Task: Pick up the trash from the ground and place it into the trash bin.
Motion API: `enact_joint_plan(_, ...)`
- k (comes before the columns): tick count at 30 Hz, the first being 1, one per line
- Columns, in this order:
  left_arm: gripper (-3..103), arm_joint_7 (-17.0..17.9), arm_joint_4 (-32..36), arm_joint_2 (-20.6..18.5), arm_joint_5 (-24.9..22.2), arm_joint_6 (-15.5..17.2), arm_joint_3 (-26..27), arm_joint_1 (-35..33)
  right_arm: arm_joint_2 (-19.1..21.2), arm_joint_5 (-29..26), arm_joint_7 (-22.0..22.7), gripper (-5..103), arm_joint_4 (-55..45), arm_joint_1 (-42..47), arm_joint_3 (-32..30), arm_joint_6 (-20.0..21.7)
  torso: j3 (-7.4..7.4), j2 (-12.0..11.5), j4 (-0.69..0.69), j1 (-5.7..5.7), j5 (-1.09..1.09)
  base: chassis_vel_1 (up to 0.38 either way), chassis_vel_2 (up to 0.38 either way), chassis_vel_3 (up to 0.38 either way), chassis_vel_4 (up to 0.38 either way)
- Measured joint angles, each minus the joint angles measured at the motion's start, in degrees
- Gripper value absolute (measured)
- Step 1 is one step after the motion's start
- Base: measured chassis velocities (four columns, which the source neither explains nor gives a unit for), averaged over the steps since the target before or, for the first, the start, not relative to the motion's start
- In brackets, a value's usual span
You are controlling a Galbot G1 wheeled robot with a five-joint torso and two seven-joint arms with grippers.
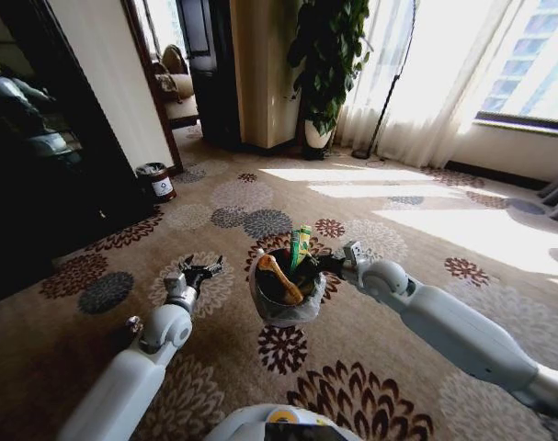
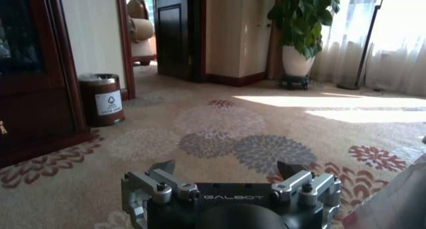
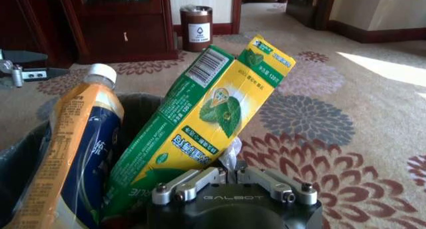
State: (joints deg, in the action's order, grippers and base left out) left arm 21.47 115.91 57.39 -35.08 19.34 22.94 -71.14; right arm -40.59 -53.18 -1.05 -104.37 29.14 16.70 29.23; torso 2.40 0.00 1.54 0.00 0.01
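Observation:
The trash bin (image 1: 260,301), dark with a grey bag liner, hangs between my arms. Inside it stand an orange-labelled bottle (image 3: 80,149) and a green-and-yellow box (image 3: 206,114) that leans out over the rim. My right gripper (image 1: 327,265) is at the bin's right rim, and its fingers (image 3: 199,181) are shut on the rim and liner just under the box. My left gripper (image 1: 201,269) hovers open and empty to the left of the bin, with its fingertips (image 2: 163,167) spread over bare carpet. A small roundish piece of trash (image 1: 133,323) lies on the carpet beside my left forearm.
A small dark-red bin with a white label (image 1: 156,181) stands by the dark wooden cabinet (image 1: 39,165) at the left. A potted plant (image 1: 326,64) and a lamp pole (image 1: 386,83) stand at the far wall by the curtains. Patterned carpet stretches ahead.

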Motion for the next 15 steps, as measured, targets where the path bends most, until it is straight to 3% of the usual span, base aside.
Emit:
enact_joint_plan(10, 100, 1.2, -2.8, 1.0, 0.0, 0.1, 0.4, -1.4, -0.7, 0.5, 0.0, 3, 0.7, 0.5, -0.4, -0.2, 0.01, 0.0, 0.00, 0.00, 0.00, 0.475, 0.227, -0.480, -0.231)
enact_joint_plan(15, 100, 2.7, -5.2, 2.2, -0.4, 0.1, -0.1, -2.2, -2.2, -1.1, 0.0, 3, 2.7, 0.5, -0.5, -2.3, 0.01, 0.0, 0.05, 0.00, -0.03, 0.436, 0.209, -0.388, -0.191)
